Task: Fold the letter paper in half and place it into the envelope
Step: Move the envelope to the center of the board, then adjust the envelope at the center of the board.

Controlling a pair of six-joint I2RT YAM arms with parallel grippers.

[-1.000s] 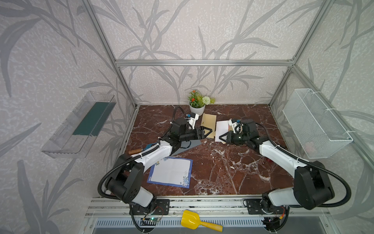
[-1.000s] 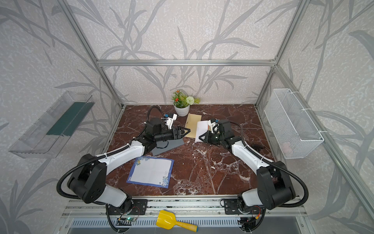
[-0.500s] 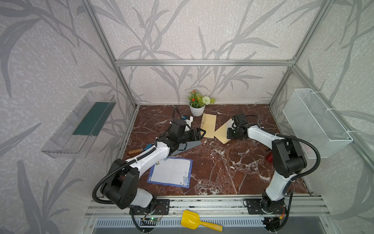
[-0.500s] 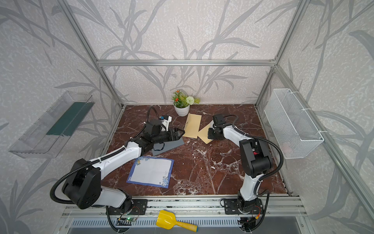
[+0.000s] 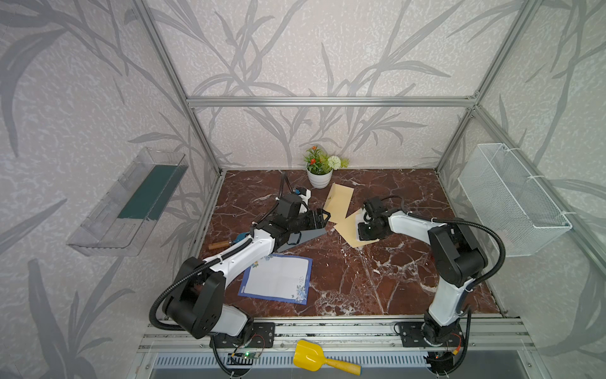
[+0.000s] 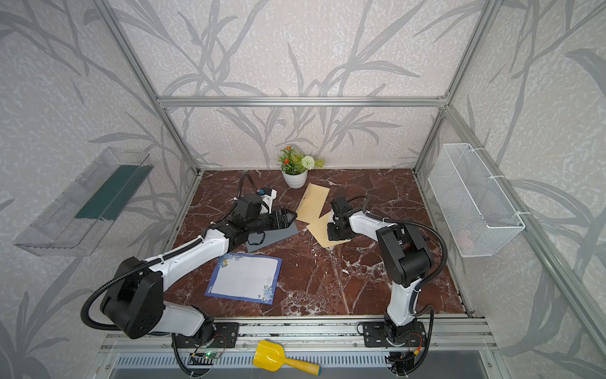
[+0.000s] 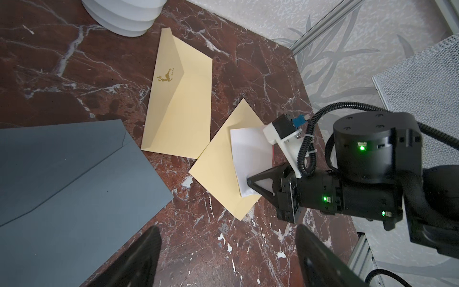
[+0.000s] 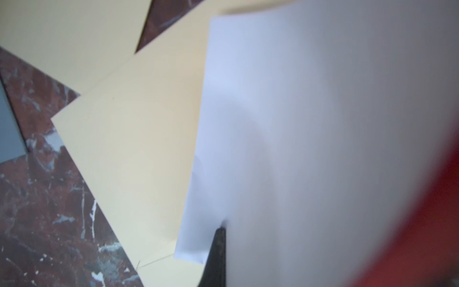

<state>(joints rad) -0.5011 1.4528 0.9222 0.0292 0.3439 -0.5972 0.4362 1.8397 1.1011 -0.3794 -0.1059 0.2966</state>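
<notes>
Left wrist: grey envelope (image 7: 62, 179), deer-stamped envelope (image 7: 181, 111) near paper (image 7: 249, 154)

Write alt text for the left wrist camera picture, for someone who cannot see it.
A black right gripper pinches a white sheet of paper over a tan envelope lying on a red marble table. Nearby lie a second tan envelope with a gold deer emblem, a grey envelope and a white pot. The left gripper stands open in the foreground.
</notes>
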